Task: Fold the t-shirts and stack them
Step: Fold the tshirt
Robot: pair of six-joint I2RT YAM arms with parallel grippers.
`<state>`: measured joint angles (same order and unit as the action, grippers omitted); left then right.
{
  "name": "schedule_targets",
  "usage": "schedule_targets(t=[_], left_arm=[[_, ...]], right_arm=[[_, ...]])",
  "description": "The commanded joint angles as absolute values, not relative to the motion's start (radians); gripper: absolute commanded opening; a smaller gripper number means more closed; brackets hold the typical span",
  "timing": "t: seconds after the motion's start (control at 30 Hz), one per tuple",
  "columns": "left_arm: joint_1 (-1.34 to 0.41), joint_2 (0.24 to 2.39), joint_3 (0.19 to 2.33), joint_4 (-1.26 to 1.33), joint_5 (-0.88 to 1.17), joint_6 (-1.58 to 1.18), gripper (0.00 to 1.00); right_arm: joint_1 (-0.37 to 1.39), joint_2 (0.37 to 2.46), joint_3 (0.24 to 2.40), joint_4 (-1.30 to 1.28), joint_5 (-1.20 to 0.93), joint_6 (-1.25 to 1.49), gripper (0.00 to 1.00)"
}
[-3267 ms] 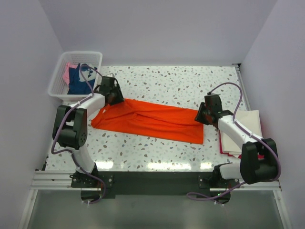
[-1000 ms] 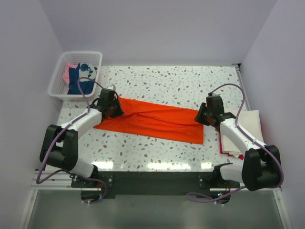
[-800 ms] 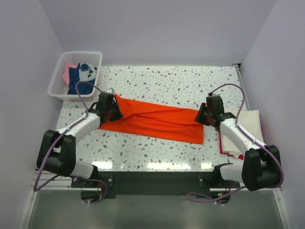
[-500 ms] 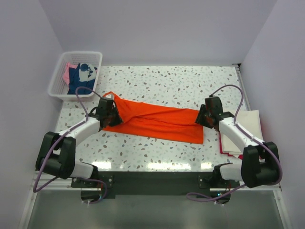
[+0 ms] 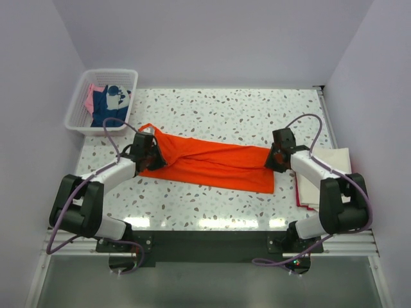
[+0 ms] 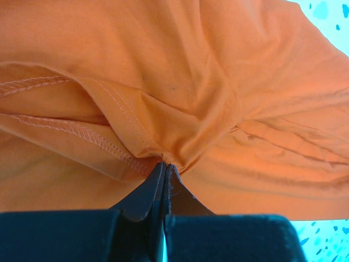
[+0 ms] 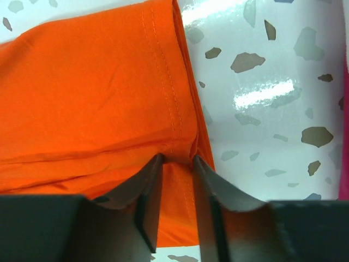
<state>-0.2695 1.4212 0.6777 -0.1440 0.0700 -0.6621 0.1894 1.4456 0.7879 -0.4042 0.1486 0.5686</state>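
Observation:
The bright orange t-shirt (image 5: 212, 163) lies folded into a long band across the middle of the table. My left gripper (image 5: 153, 153) is shut on its left end, pinching a gathered fold near a stitched hem (image 6: 165, 164). That end is raised and bunched, with a loop of cloth standing up behind the gripper. My right gripper (image 5: 273, 159) sits at the band's right end. Its jaws stand narrowly apart, with a ridge of the stitched hem between the fingertips (image 7: 175, 159). A cream-white t-shirt (image 5: 337, 167) lies folded on a red one (image 5: 302, 203) at the right edge.
A white mesh basket (image 5: 76, 109) stands at the back left, holding a navy blue t-shirt (image 5: 106, 114) and a pink one (image 5: 92, 97). Pale walls close in the speckled table (image 5: 244, 109) on three sides. The folded stack lies partly beneath my right arm.
My left gripper has drawn the shirt's left end toward the front, bunching it and raising a loop of cloth. My right gripper has shifted only slightly and its jaws are as far apart as before.

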Motion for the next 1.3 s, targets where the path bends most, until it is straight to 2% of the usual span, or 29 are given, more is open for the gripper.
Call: schedule_targets(t=[0.0,0.07,0.2,0.3,0.5,0.8,0.93,0.97,1.07,1.13,1.2,1.27], left_arm=[[-0.273,1.430,0.721,-0.117,0.066,-0.675,0.00],[-0.273,1.430,0.741,-0.126,0.052,-0.678,0.00],[-0.272,1.433,0.781,-0.161,0.020,-0.683,0.00],[-0.270,1.430,0.810,-0.184,0.003,-0.681,0.00],[-0.256,1.393,0.830,-0.221,-0.063,-0.686,0.00],[-0.255,1.356,0.753,-0.198,-0.035,-0.695,0.00],[-0.256,1.367,0.709,-0.166,0.031,-0.684,0.00],[-0.256,1.364,0.698,-0.161,0.049,-0.684,0.04],[-0.256,1.330,0.664,-0.138,0.074,-0.684,0.29],[-0.256,1.307,0.667,-0.141,0.078,-0.680,0.36],[-0.256,1.276,0.678,-0.158,0.078,-0.677,0.45],[-0.255,1.256,0.710,-0.193,0.052,-0.683,0.47]], right_arm=[[0.187,1.454,0.856,-0.402,0.202,0.588,0.28],[0.186,1.451,0.871,-0.414,0.213,0.583,0.19],[0.179,1.442,0.900,-0.442,0.233,0.572,0.07],[0.176,1.433,0.908,-0.456,0.239,0.565,0.04],[0.150,1.408,0.890,-0.454,0.232,0.555,0.05],[0.138,1.396,0.836,-0.434,0.203,0.554,0.06],[0.137,1.391,0.802,-0.413,0.176,0.558,0.16],[0.138,1.390,0.795,-0.411,0.175,0.560,0.19],[0.137,1.361,0.782,-0.413,0.167,0.560,0.29],[0.137,1.342,0.788,-0.423,0.161,0.557,0.33],[0.137,1.312,0.804,-0.436,0.166,0.551,0.33],[0.138,1.287,0.813,-0.445,0.152,0.543,0.33]])
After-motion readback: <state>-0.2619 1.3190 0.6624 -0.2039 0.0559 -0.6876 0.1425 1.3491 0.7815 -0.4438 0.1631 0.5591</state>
